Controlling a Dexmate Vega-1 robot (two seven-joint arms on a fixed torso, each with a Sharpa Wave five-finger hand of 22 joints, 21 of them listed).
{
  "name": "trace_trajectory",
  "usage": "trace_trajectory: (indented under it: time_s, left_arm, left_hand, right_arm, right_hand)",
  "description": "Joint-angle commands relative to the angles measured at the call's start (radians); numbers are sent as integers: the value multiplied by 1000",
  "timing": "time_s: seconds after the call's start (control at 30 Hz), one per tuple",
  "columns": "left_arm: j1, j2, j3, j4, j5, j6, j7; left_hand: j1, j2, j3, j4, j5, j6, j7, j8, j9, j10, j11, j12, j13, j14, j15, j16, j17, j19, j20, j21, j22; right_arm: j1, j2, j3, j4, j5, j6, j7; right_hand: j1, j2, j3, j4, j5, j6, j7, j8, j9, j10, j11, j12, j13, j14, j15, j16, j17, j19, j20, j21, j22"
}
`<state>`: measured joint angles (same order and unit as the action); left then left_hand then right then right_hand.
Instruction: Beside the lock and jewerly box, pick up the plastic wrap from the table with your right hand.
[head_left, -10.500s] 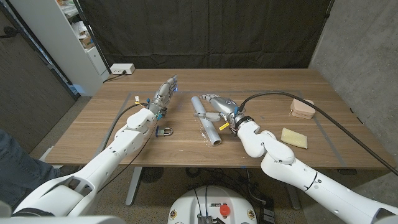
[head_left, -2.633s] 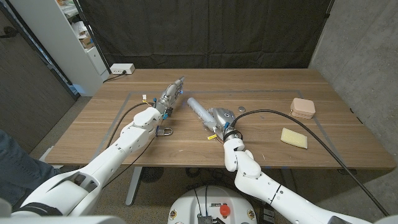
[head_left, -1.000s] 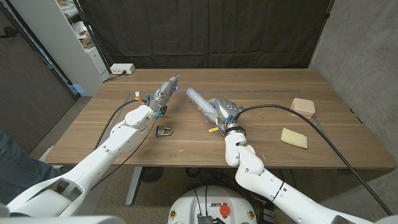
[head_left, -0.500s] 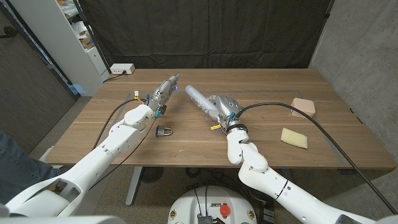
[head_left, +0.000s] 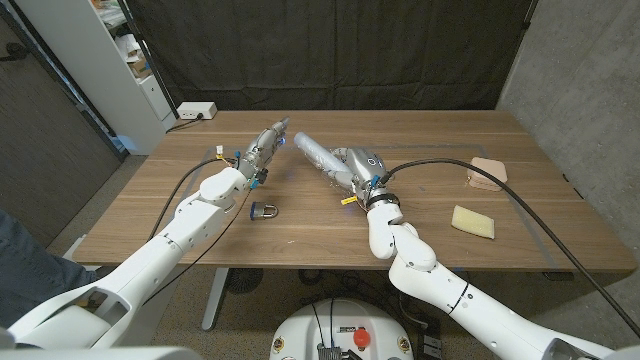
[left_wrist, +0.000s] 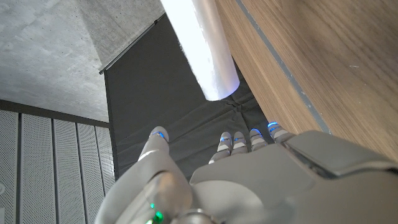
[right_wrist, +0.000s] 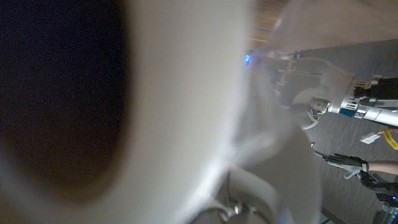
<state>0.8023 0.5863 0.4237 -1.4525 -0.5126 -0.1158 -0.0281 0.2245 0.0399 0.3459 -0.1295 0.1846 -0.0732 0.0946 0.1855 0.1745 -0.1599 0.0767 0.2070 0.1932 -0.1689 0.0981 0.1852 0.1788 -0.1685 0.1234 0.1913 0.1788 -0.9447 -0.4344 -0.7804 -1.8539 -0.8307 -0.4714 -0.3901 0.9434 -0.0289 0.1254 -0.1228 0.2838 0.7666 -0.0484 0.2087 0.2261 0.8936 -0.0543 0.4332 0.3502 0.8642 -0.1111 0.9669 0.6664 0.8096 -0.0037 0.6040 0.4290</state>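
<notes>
So the right robot hand (head_left: 358, 166) is clamped around the plastic wrap roll (head_left: 314, 155), a long glossy tube held tilted above the middle of the wooden tabletop (head_left: 330, 225), free end pointing toward the far left corner. Left robot hand (head_left: 264, 148) is just beside that end, fingers straight and slightly apart, holding nothing. Padlock (head_left: 264, 210) lies nearer the front edge. Pink jewelry box (head_left: 488, 172) and a yellow sponge (head_left: 473, 221) sit by the right edge, well apart from the roll. Smooth bare wood stretches along the front.
</notes>
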Motion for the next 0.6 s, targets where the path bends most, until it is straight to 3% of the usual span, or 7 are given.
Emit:
trace_trajectory:
  time_s: [0.03,0.6]
  left_arm:
    - [2,1,2,-6,1,6,3]
    - [-5,-11,13,11,5,4,-1]
  left_hand:
    - [12,0,3,-4,-2,0,5,4,6,-9,0,3,1,-67,5,3,3,-144,5,7,4]
    - [14,1,3,-4,-2,0,5,4,6,-9,3,3,1,-67,6,3,3,-144,6,8,4]
  right_arm:
    - [24,-17,13,0,12,51,-5]
    - [19,-48,40,-45,14,53,-6]
  right_hand:
    - [63,73,-8,-1,1,3,-9,-3,5,22,-31,10,4,-5,-100,9,3,-1,-7,10,2]
    - [63,76,-20,1,7,8,-10,-5,6,32,-34,12,1,-6,-101,27,-3,2,-21,27,2]
